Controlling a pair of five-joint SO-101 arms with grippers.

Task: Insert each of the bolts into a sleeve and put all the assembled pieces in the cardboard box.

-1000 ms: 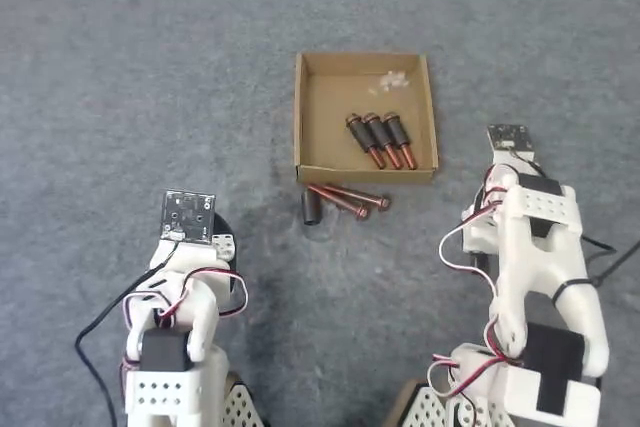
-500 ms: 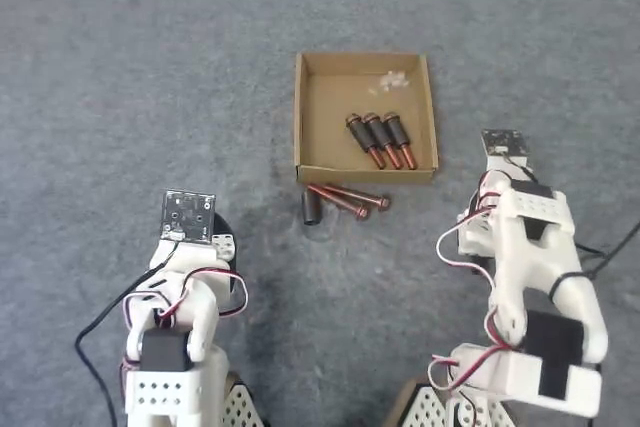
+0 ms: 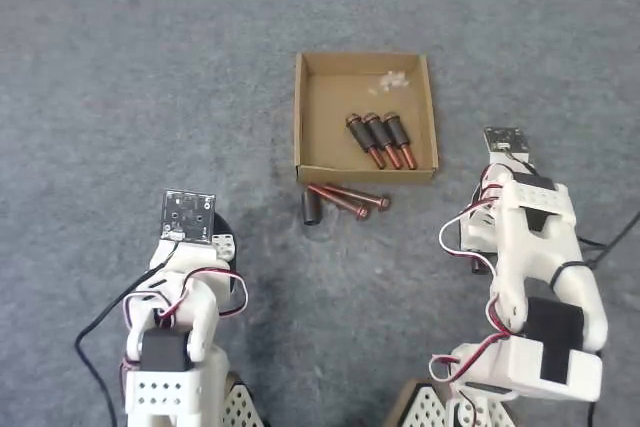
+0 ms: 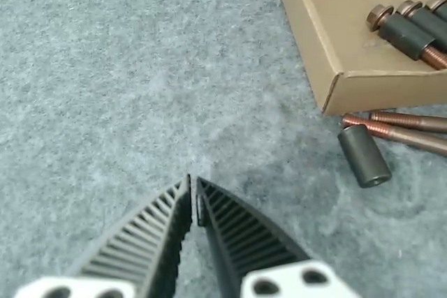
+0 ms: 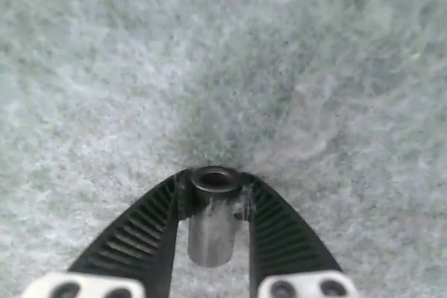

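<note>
Black sleeve (image 5: 213,220) in right gripper (image 5: 214,182), seemingly clamped

Copper bolts (image 3: 340,201), blk sleeve (image 3: 312,207), brown cardboard box (image 3: 299,112), flecked grey carpet (image 3: 150,77).

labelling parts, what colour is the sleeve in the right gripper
Dark grey, nearly black: the short hollow sleeve in the right gripper, clearest in the right wrist view.

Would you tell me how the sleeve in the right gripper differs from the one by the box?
The held sleeve is clamped in the right gripper; the loose sleeve lies free on the carpet. The loose sleeve sits beside two bare bolts; the held sleeve has none near. Both are dark and empty.
</note>
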